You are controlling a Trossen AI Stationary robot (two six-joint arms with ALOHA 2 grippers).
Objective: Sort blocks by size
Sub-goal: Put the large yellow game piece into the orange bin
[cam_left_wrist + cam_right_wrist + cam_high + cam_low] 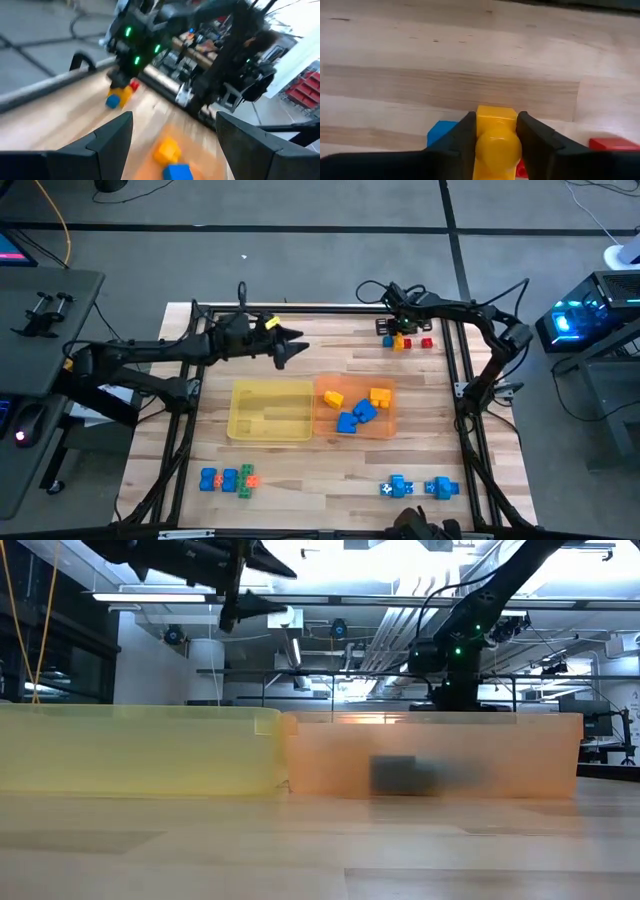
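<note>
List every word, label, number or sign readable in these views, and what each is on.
None can be read. The blocks, the yellow tray, the orange tray and both arms show no legible print; the lit screens and gear beyond the table are too small or blurred.

1. High view – straight down over the whole table point(330, 480), both arms in frame.
2. Low view – at tabletop height, level across the wood, very near the yellow tray point(140, 750) and orange tray point(430, 755).
3. Left wrist view looks out between its own open fingers point(107, 142) toward the right arm and the orange tray below.
4. Right wrist view sits close above the wood, a yellow block point(496, 142) between its fingers – the cluster also seen in the high view.
</note>
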